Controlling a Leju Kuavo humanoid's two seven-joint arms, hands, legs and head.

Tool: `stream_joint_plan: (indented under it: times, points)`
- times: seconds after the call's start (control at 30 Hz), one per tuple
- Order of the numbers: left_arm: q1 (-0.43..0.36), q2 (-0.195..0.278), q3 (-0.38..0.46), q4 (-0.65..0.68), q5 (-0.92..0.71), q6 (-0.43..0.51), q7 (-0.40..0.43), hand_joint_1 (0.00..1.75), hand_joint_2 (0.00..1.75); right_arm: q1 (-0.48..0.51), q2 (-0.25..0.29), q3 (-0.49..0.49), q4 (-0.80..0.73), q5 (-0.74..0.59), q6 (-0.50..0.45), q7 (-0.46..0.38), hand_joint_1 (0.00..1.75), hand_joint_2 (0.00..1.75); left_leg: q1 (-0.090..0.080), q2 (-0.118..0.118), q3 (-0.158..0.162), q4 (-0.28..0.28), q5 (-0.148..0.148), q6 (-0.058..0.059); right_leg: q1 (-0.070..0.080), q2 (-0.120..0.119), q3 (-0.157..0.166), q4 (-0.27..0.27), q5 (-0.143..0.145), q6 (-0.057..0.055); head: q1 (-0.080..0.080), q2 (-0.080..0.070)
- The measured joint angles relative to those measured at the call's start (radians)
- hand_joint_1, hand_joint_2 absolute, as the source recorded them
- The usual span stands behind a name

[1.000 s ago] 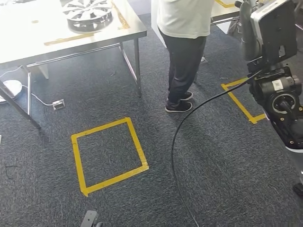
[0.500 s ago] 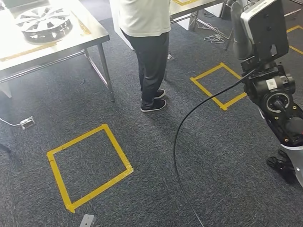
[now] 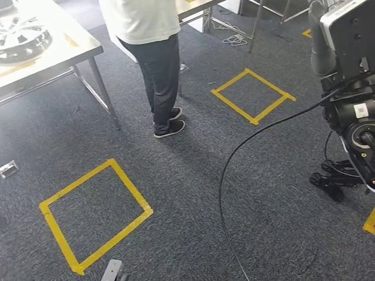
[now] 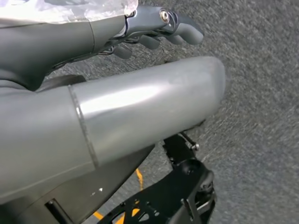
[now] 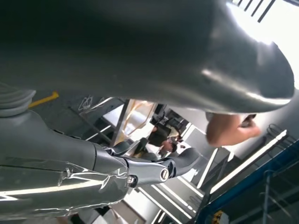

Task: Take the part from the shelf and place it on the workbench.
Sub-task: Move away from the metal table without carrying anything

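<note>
A silver spoked wheel cover (image 3: pixel 20 38) lies on the white workbench (image 3: pixel 66 50) at the far left of the head view. My left hand (image 4: pixel 159 30) hangs over the grey carpet, fingers loosely apart and holding nothing. My right hand (image 5: pixel 155 170) is raised, its fingers stretched out with nothing in them. Both hands are far from the workbench.
A person in a white top and dark trousers (image 3: pixel 161 76) stands by the workbench corner. Two yellow tape squares (image 3: pixel 95 213) (image 3: pixel 252 93) mark the carpet. A black cable (image 3: pixel 229 170) curves across the floor to my own raised arm at the right.
The whole picture has slid left, so my view has turned right. The workbench and the person now sit further left, and the far yellow square has come fully into view.
</note>
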Motion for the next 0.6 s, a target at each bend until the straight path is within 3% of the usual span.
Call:
stream_joint_plan:
  times: [0.03, 0.1, 0.17, 0.2, 0.23, 0.27, 0.3, 0.33, 0.4, 0.47, 0.53, 0.6]
  points:
    - [0.000, -0.001, 0.000, 0.000, 0.000, 0.000, 0.000, 0.00, 0.00, 0.000, -0.002, -0.001, -0.005, 0.002, 0.005, 0.004, 0.00, 0.00, 0.001, 0.001, 0.001, 0.003, -0.004, -0.005, -0.002, 0.011, -0.001, 0.000, 0.001, -0.005, -0.005, 0.000]
    - [0.001, -0.002, 0.000, 0.000, 0.000, 0.001, 0.000, 0.00, 0.00, -0.002, -0.005, -0.004, -0.016, 0.006, 0.015, 0.008, 0.00, 0.00, 0.006, -0.039, -0.017, 0.051, -0.040, -0.015, -0.006, 0.032, -0.002, -0.003, 0.006, -0.016, -0.016, 0.000]
    - [0.004, -0.002, 0.000, 0.000, 0.000, 0.005, -0.001, 0.00, 0.00, -0.003, -0.006, -0.006, -0.024, 0.010, 0.023, 0.011, 0.00, 0.00, 0.008, -0.091, -0.074, 0.177, -0.108, -0.020, -0.006, 0.052, -0.004, -0.004, 0.008, -0.025, -0.028, 0.000]
    - [0.007, -0.002, -0.001, 0.000, 0.000, 0.007, -0.001, 0.00, 0.00, -0.002, -0.006, -0.006, -0.027, 0.011, 0.025, 0.013, 0.00, 0.00, 0.008, -0.101, -0.109, 0.249, -0.136, -0.021, -0.005, 0.064, -0.005, -0.003, 0.009, -0.028, -0.032, 0.000]
    - [0.009, -0.002, -0.001, 0.000, -0.001, 0.008, -0.001, 0.00, 0.00, -0.002, -0.006, -0.006, -0.030, 0.012, 0.027, 0.014, 0.00, 0.00, 0.008, -0.104, -0.136, 0.301, -0.150, -0.020, -0.005, 0.077, -0.005, -0.003, 0.010, -0.028, -0.035, 0.000]
    - [0.010, -0.002, -0.002, 0.000, -0.001, 0.009, -0.001, 0.00, 0.00, -0.002, -0.006, -0.006, -0.034, 0.012, 0.027, 0.015, 0.00, 0.00, 0.008, -0.105, -0.148, 0.319, -0.144, -0.019, -0.004, 0.090, -0.005, -0.002, 0.010, -0.029, -0.036, 0.000]
    - [0.009, -0.002, -0.002, 0.000, 0.000, 0.010, -0.001, 0.00, 0.00, -0.001, -0.007, -0.007, -0.039, 0.013, 0.028, 0.016, 0.00, 0.00, 0.008, -0.107, -0.142, 0.298, -0.119, -0.016, -0.004, 0.104, -0.005, -0.002, 0.010, -0.029, -0.037, 0.000]
    - [0.008, -0.001, -0.003, 0.000, 0.000, 0.012, -0.001, 0.00, 0.00, -0.002, -0.007, -0.008, -0.044, 0.013, 0.028, 0.017, 0.00, 0.00, 0.008, -0.115, -0.119, 0.241, -0.079, -0.012, -0.004, 0.117, -0.005, 0.000, 0.010, -0.028, -0.037, 0.000]
    - [0.006, 0.003, -0.006, 0.000, 0.000, 0.018, -0.001, 0.00, 0.00, -0.003, -0.009, -0.011, -0.054, 0.013, 0.031, 0.019, 0.00, 0.00, 0.011, -0.162, -0.062, 0.100, -0.009, -0.001, -0.003, 0.142, -0.007, 0.005, 0.009, -0.026, -0.040, 0.000]
    - [0.005, 0.006, -0.008, 0.000, 0.005, 0.029, -0.003, 0.00, 0.00, -0.006, -0.010, -0.013, -0.061, 0.013, 0.035, 0.020, 0.00, 0.00, 0.012, -0.193, -0.034, 0.029, 0.010, 0.005, -0.004, 0.166, -0.016, 0.009, 0.011, -0.017, -0.039, 0.000]
    - [0.003, 0.006, -0.008, 0.000, 0.013, 0.037, -0.008, 0.00, 0.00, -0.008, -0.011, -0.014, -0.066, 0.018, 0.038, 0.021, 0.00, 0.00, 0.011, -0.175, -0.030, 0.019, 0.009, 0.011, -0.008, 0.189, -0.024, 0.008, 0.015, -0.003, -0.038, 0.000]
    - [-0.002, 0.007, -0.008, 0.000, 0.023, 0.043, -0.016, 0.00, 0.00, -0.016, -0.013, -0.014, -0.071, 0.026, 0.038, 0.024, 0.00, 0.00, 0.013, -0.150, -0.027, 0.009, 0.015, 0.021, -0.007, 0.161, -0.042, 0.037, -0.005, 0.008, -0.031, 0.000]
